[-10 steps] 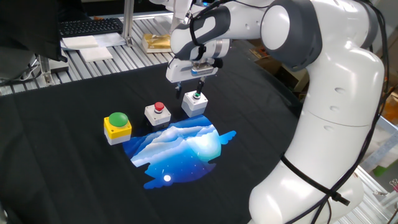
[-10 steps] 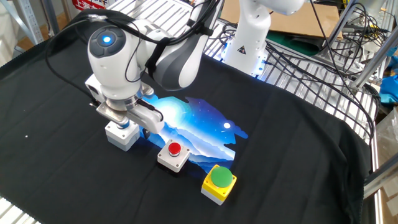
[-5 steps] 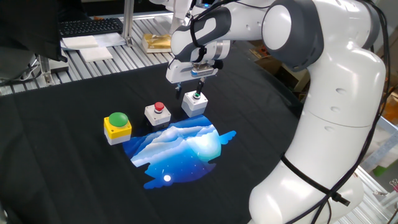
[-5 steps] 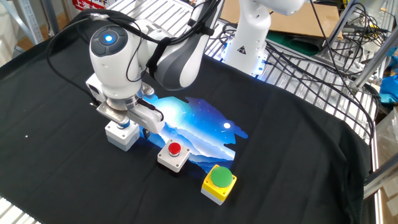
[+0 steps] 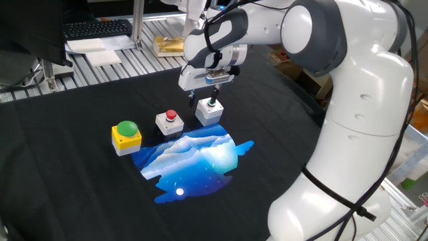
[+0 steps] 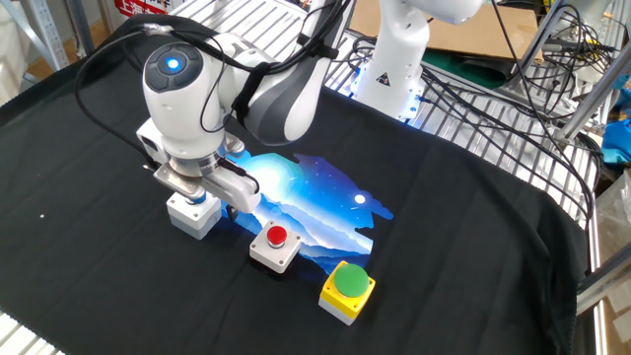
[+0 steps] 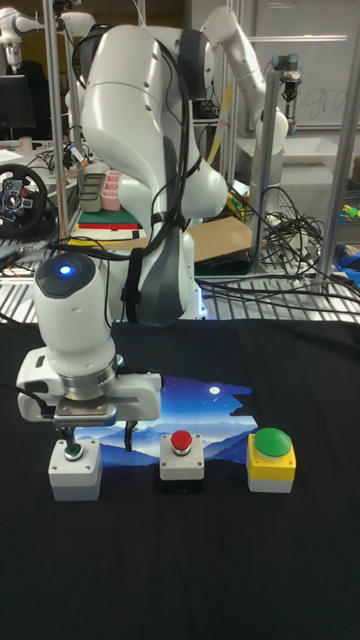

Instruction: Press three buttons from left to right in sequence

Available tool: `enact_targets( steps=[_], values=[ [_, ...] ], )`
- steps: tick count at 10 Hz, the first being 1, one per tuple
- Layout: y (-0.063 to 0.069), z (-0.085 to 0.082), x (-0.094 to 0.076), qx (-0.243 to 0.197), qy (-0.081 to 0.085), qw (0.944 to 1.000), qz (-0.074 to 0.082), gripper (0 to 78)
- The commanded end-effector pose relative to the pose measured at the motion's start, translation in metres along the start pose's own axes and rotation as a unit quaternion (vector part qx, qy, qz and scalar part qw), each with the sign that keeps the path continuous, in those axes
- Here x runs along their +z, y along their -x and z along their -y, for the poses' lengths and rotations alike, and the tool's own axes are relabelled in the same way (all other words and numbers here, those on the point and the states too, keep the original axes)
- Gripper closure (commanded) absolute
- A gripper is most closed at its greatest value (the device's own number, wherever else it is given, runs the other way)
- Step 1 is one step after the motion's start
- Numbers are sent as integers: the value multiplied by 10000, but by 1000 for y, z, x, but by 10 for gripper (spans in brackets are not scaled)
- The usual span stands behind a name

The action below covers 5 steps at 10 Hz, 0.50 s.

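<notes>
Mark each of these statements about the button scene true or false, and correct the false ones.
1. The gripper is above the small green button on a white box. True.
2. The small red button sits on a yellow box. False: it sits on a white box; the yellow box carries the big green dome button.
3. The red button's box stands between the other two boxes. True.
4. The three boxes are stacked on one another. False: they stand apart in a row on the black cloth.
5. A blue printed picture lies on the cloth beside the boxes. True.
6. The gripper is holding the yellow box. False: it is at the other end of the row.
</notes>
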<state>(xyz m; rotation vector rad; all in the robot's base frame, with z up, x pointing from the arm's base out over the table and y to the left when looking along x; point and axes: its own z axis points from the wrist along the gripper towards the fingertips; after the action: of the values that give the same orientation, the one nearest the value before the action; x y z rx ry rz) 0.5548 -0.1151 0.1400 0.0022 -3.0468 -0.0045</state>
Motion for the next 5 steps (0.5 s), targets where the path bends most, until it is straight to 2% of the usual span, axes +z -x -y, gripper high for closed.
enact_targets(
  steps=[1, 5],
  values=[
    [2, 1, -1, -14, -3, 10000, 27, 1],
    [1, 1, 2, -46, -2, 10000, 24, 1]
  ],
)
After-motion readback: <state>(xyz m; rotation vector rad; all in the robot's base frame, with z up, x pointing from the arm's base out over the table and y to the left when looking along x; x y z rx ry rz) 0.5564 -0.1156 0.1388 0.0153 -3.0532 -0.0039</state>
